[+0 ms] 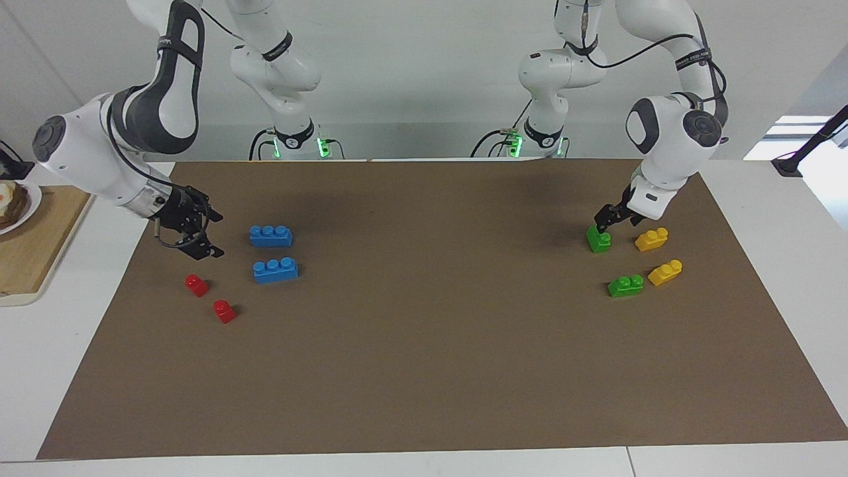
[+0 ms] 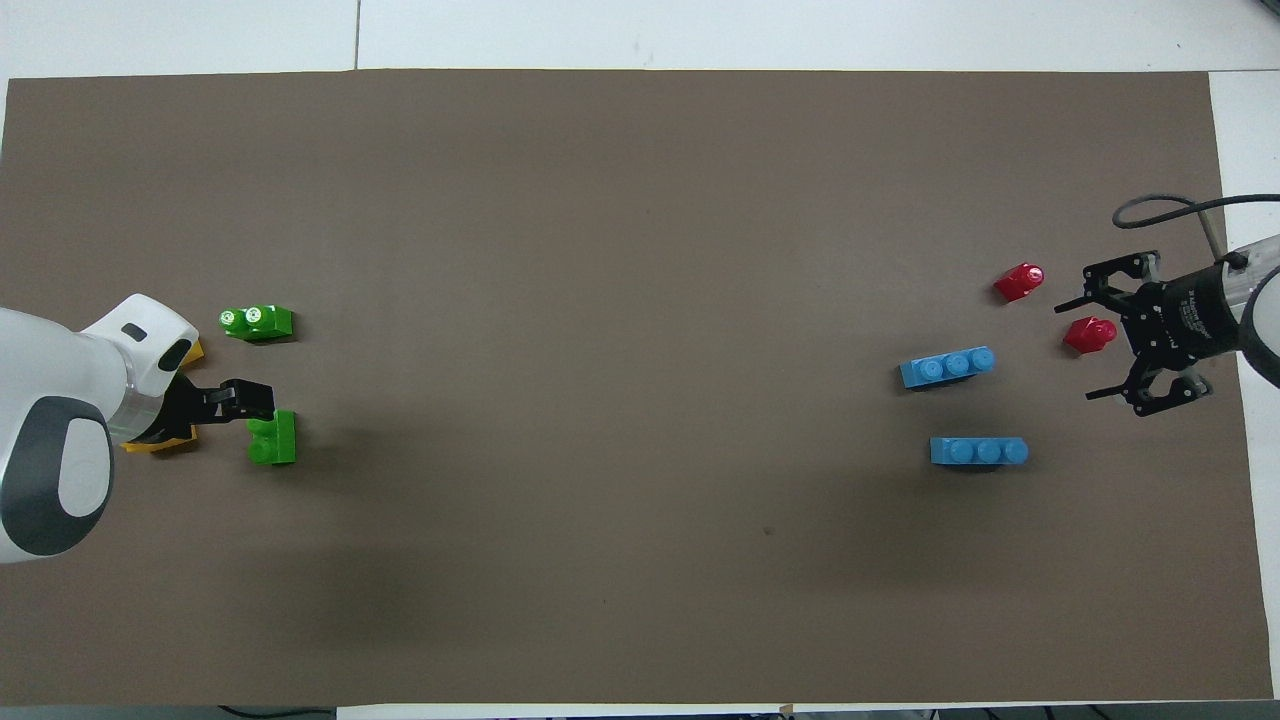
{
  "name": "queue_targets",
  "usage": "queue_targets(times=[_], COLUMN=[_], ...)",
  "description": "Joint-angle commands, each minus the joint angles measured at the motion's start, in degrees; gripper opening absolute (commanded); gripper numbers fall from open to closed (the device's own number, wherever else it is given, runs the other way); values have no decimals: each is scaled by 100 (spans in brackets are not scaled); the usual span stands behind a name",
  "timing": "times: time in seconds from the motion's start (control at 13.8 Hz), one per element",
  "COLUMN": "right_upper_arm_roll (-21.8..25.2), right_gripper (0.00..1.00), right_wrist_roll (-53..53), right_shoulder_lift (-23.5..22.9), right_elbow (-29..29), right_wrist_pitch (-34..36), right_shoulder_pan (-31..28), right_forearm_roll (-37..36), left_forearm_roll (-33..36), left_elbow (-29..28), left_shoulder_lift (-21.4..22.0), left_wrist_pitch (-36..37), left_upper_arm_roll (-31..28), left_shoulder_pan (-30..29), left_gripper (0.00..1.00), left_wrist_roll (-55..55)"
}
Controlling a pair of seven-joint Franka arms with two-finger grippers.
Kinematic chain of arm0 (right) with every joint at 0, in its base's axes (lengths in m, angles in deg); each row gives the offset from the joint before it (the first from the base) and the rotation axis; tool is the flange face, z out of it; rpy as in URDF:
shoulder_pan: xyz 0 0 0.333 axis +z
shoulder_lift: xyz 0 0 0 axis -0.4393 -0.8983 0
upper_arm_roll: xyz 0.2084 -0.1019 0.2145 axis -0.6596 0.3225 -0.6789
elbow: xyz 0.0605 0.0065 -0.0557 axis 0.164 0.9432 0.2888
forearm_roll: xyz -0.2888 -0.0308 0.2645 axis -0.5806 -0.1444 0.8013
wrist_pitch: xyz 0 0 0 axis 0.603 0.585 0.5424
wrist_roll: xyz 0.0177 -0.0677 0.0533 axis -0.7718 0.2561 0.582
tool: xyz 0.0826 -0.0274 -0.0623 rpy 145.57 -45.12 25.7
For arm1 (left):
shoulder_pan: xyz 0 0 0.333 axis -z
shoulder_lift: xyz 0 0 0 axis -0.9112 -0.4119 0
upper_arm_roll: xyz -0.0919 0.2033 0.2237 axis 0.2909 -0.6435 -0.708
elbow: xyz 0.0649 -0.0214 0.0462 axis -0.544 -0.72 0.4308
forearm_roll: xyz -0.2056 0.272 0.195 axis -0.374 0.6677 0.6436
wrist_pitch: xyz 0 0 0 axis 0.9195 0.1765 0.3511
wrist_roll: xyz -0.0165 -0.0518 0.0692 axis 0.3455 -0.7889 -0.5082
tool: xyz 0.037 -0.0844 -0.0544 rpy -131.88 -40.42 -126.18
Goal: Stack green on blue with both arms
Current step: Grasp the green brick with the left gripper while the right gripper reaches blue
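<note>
In the facing view, a brown mat (image 1: pixel 424 344) covered a white table (image 1: pixel 762 199) before a pale wall; a wooden board (image 1: pixel 30 245) lay at the right arm's end. The left gripper (image 1: pixel 604 224) was above the nearer green brick (image 1: pixel 599 240); whether it pinched could not be told. The right gripper (image 1: pixel 192 232), fingers spread, hung beside the blue bricks (image 1: pixel 270 236).

From overhead, that green brick (image 2: pixel 273 438) ran lengthwise toward the robots, the farther green brick (image 2: pixel 257 322) crosswise. Both blue bricks (image 2: pixel 947 367) lay crosswise, near two red bricks (image 2: pixel 1088 334). Yellow bricks (image 2: pixel 160 440) peeked from under the left arm.
</note>
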Motion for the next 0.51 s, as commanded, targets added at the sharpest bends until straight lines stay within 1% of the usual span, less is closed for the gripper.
queue_targets(times=[0.0,0.22,0.43], right_upper_arm_roll=[-28,-28,-28], right_gripper=[100,100,100], right_wrist_roll=[305,534,569], right_shoulder_lift=[13,-198,-312], right_elbow=[248,257,266], right_wrist_pitch=[-337,-653,-846], right_shoulder_pan=[93,198,199], right_forearm_roll=[143,143,143], left_forearm_roll=[51,51,51], left_elbow=[-286,-445,-445], left_shoulder_lift=[-86,-183,-192], left_wrist_pitch=[-500,-818,-819], left_upper_arm_roll=[46,46,46], left_shoulder_pan=[-85,-59,2], left_gripper=[100,100,100], left_wrist_roll=[-89,-123,-177])
